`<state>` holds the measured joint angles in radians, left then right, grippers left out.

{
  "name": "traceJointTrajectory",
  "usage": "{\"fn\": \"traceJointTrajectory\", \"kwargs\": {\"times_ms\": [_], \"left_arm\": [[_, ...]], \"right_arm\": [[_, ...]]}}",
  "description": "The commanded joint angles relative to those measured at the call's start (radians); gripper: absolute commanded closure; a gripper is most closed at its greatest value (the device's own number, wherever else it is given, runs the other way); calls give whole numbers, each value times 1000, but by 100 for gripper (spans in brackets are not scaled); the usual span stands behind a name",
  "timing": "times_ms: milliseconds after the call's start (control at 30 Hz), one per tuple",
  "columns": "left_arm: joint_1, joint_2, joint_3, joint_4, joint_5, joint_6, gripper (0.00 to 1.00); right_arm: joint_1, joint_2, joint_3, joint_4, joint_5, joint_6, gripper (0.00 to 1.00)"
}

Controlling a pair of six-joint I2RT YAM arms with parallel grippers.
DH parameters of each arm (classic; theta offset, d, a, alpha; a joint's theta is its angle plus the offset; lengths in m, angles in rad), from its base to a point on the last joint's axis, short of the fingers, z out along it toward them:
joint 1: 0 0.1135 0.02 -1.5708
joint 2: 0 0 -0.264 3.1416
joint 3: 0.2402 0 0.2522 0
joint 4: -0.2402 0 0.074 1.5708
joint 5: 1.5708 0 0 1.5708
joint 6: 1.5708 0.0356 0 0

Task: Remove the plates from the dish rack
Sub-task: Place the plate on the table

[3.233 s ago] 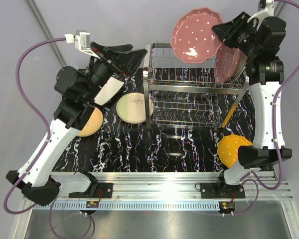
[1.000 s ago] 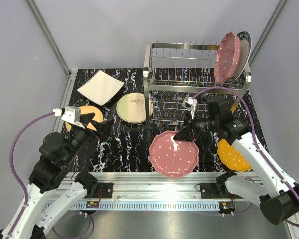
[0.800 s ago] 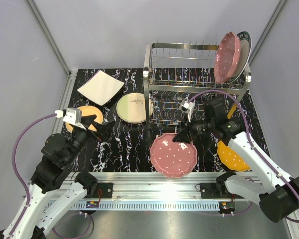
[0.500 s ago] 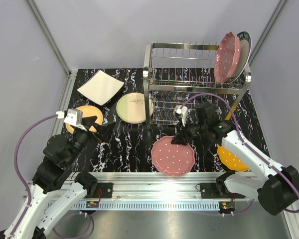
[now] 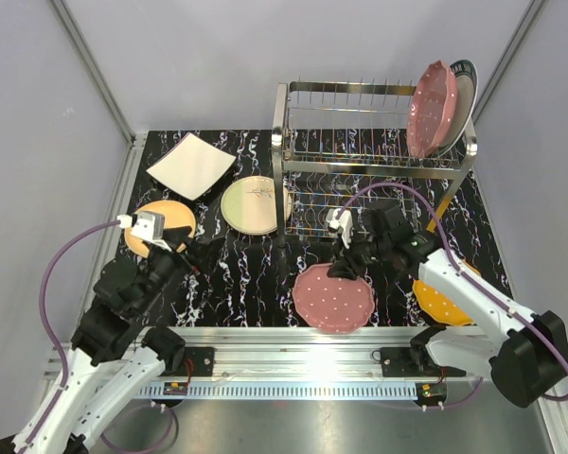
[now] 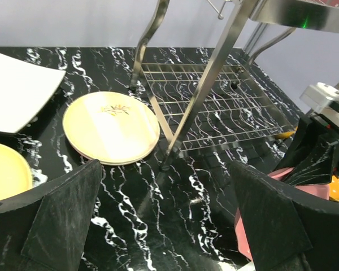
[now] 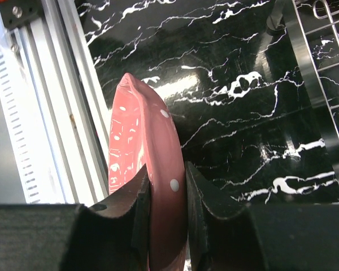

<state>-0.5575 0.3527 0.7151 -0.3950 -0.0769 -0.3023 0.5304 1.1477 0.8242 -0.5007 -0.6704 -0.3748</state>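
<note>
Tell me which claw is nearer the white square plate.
Left. The left claw hangs open on the near side of the white square plate; the right claw, shut on the pink dotted plate, sits farther right.

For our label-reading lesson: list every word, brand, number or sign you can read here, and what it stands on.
None: no readable text in any view. The near pink plate has only white dots, the pale green plate only a twig motif; the dish rack bears no visible label.
</note>
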Motion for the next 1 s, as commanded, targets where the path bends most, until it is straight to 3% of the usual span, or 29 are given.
{"fn": "traceJointTrajectory", "kwargs": {"times_ms": [0, 300, 433, 767, 967], "left_arm": [[2, -23, -57, 94, 70, -55, 1], [2, 64, -356, 508, 500, -273, 1], [-19, 152, -402, 671, 562, -305, 1], [-74, 261, -368, 694, 563, -248, 1], [-74, 220, -345, 618, 563, -201, 1]], "right_arm": [[10, -97, 62, -85, -37, -100, 100], [-39, -219, 130, -281, -14, -144, 100], [-101, -279, 156, -396, -3, -188, 100], [-377, -454, 190, -529, 74, -225, 100], [-503, -422, 228, -561, 84, -237, 100]]}}
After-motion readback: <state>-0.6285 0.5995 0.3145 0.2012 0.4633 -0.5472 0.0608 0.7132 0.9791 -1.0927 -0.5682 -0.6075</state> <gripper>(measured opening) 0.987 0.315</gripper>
